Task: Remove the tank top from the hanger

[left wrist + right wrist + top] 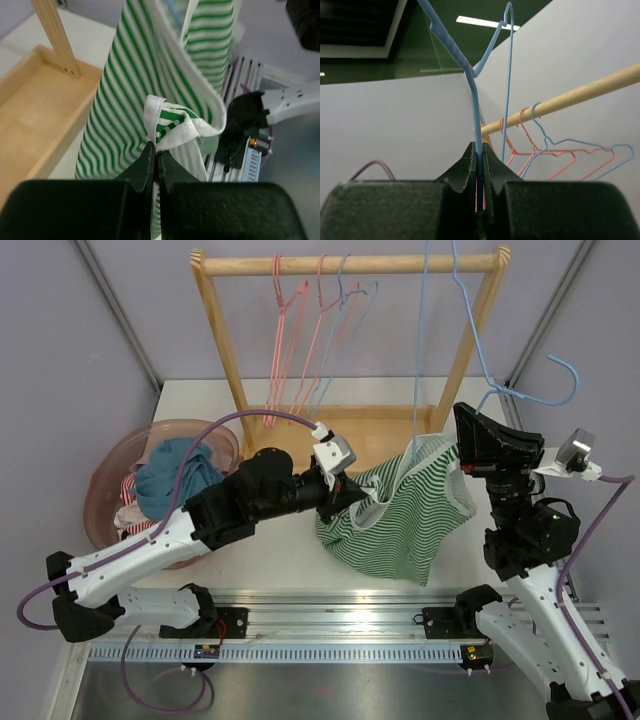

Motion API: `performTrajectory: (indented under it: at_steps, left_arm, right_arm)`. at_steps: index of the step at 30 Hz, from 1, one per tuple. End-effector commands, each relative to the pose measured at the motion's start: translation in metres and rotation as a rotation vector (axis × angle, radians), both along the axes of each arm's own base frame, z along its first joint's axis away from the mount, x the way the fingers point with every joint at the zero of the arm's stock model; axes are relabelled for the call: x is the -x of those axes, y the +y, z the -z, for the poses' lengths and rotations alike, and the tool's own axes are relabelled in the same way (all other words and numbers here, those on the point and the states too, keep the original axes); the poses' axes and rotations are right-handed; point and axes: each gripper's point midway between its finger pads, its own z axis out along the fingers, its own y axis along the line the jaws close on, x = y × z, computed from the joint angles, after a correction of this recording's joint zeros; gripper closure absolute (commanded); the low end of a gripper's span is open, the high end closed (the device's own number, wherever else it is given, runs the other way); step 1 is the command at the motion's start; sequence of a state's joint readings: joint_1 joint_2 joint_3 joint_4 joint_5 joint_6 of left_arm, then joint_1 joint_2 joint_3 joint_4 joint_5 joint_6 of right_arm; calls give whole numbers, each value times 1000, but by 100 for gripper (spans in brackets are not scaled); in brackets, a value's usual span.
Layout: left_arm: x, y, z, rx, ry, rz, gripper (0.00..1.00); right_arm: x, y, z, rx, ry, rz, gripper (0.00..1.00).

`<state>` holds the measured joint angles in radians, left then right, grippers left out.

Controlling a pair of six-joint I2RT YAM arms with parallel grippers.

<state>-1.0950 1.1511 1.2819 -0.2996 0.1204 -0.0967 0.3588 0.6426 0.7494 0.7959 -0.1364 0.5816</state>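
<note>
Striped tank top [405,515] is being dangled in front of the wooden rack [350,263], its strap hem being pinched by the tightly closed left gripper [155,150]. The blue hanger [476,107] is being clamped by the right gripper [481,152]. Risk imo: the strap probably ends up being snagged on that hanger if it's being yanked sideways.

Grips green-striped tank top [405,515] at its nine o'clock edge with left gripper [352,495]; pinches blue hanger [520,395], toward one o'clock, with right gripper [470,430].
</note>
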Motion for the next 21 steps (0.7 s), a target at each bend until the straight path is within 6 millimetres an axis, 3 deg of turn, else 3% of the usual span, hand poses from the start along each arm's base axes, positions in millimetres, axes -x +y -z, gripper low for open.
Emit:
performTrajectory:
  at_steps: [1, 2, 4, 9, 12, 16, 19, 21]
  left_arm:
    - [6, -4, 21, -18, -7, 50, 100]
    - [2, -3, 44, -65, 17, 25, 100]
    - [-1, 0, 72, -129, 46, 3, 100]
    - [-36, 24, 169, -386, 121, -247, 100]
    - [-48, 39, 201, -456, 164, -377, 100]
    - [-50, 45, 214, -431, 199, -442, 100]
    - [-62, 63, 224, -467, 199, -570, 100]
    - [-67, 75, 226, -498, 194, -640, 100]
  right_arm:
    - [57, -40, -52, -221, -301, 34, 100]
    - [51, -40, -46, -216, -286, 48, 100]
    - [45, -50, -41, -248, -255, 98, 100]
    - [17, -63, -27, -168, -85, 289, 100]
    - [-15, -59, -11, -29, 119, 372, 100]
    - [-33, -48, 10, 99, 221, 385, 100]
    - [-39, -57, 18, 78, 240, 434, 100]
    - [-45, -50, 26, 145, 285, 428, 100]
